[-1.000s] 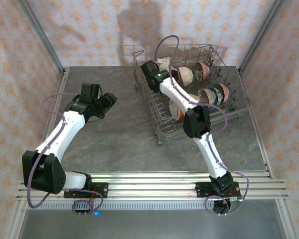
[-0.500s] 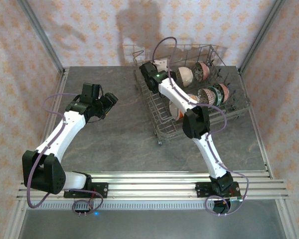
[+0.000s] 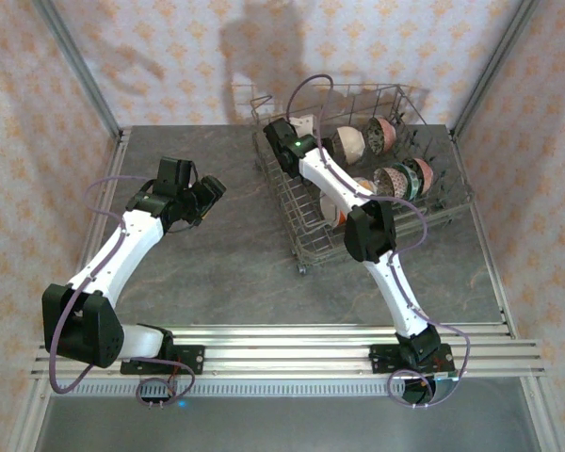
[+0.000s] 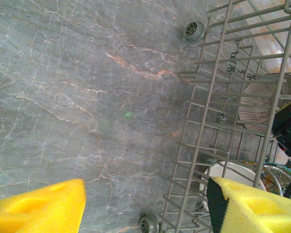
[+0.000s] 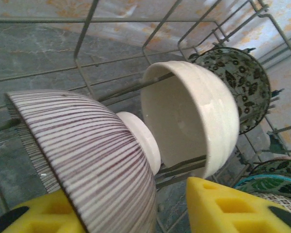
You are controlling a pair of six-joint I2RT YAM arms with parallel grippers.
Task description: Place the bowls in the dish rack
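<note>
The right gripper (image 5: 128, 194) is reaching into the far-left corner of the dish rack (image 3: 306, 240), with its 2 yellow fingers (image 5: 223, 208) standing wide apart. A brown-and-white striped bowl (image 5: 87, 145) is sitting on its edge just in front of them and covering part of 1 finger. A clear gap is showing between the bowl's foot and the other finger, so the jaws are clamping nothing. Just beyond it, a cream-white bowl (image 5: 194, 116) is standing upright among the tines, its opening facing the striped bowl's foot. A green floral bowl (image 5: 237, 82) is leaning behind that. In the top view, other patterned bowls (image 3: 384, 132) are standing on edge along the rack's far side and middle.

The left gripper (image 3: 207, 193) is hovering over the grey marble table (image 3: 217, 273), left of the rack and apart from it. Its fingers are spread wide with nothing between them. In the left wrist view, 2 of the rack's small caster wheels (image 4: 194, 30) are resting on the table.
</note>
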